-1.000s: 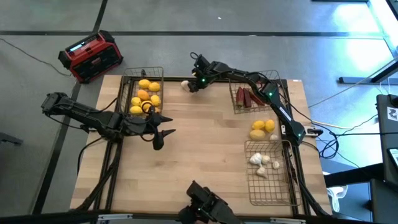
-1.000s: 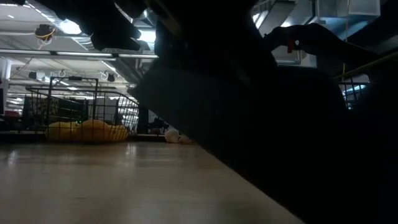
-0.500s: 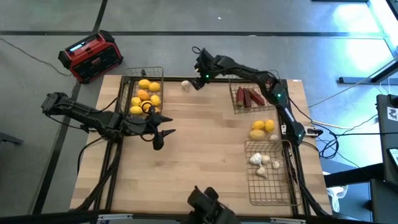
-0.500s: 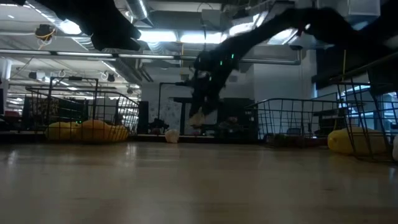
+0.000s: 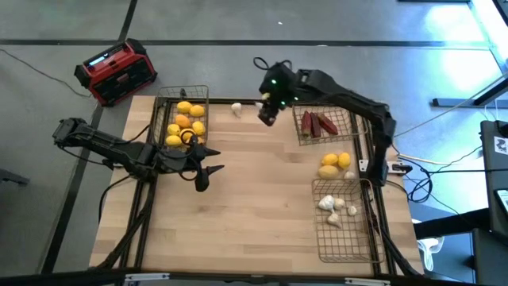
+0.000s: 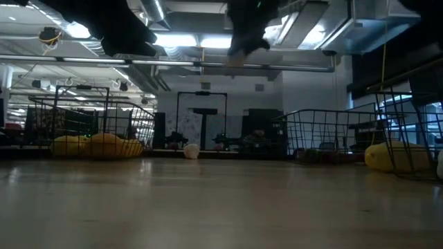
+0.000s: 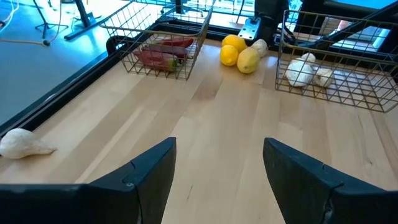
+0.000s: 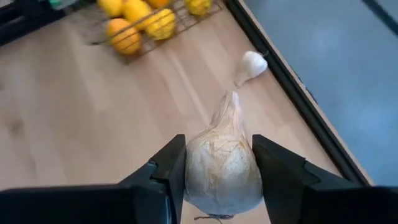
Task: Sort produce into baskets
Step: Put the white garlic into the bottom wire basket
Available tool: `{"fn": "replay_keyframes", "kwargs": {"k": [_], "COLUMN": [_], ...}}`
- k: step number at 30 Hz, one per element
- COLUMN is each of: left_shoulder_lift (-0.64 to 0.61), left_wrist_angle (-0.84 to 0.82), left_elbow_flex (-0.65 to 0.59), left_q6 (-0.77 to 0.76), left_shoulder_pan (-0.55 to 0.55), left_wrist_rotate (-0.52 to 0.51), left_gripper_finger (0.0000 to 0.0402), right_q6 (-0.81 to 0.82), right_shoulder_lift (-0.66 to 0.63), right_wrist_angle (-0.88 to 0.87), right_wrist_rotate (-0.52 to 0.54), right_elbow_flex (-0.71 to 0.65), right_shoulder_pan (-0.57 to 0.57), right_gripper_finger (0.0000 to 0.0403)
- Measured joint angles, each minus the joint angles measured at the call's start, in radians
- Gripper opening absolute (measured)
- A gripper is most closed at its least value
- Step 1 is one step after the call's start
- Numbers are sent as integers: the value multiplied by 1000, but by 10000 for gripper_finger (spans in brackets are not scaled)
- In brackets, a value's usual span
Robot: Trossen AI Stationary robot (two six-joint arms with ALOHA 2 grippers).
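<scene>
Two dark fingers of the right gripper (image 8: 217, 171) pinch a white papery garlic bulb (image 8: 224, 168) between them, its pointed tip facing away from the wrist, lifted above the pale wooden table (image 5: 254, 206) near the far edge. A second white garlic bulb (image 5: 236, 108) lies on the table just beside the wire mesh basket of yellow and orange fruits (image 5: 187, 119), between that basket and the raised gripper. A second ago the right gripper was down at the table next to that loose bulb; it has since risen and swung toward the wire basket of dark red pieces (image 5: 317, 124). The left gripper (image 5: 202, 176) hangs spread and empty just beside the fruit basket, unmoved.
</scene>
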Motion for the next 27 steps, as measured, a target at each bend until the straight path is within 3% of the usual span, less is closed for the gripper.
{"fn": "replay_keyframes", "kwargs": {"k": [12,22,27], "left_shoulder_lift": [0,0,0], "left_wrist_angle": [0,0,0], "left_elbow_flex": [0,0,0], "left_q6": [0,0,0], "left_shoulder_pan": [0,0,0], "left_wrist_rotate": [0,0,0], "left_gripper_finger": [237,237,237], "right_q6": [32,240,362], "right_shoulder_lift": [-192,-269,-310], "right_wrist_angle": [-208,-449,-483], "right_wrist_rotate": [153,383,435], "right_elbow_flex": [0,0,-39], "right_shoulder_pan": [216,477,619], "right_gripper_finger": [154,154,154]}}
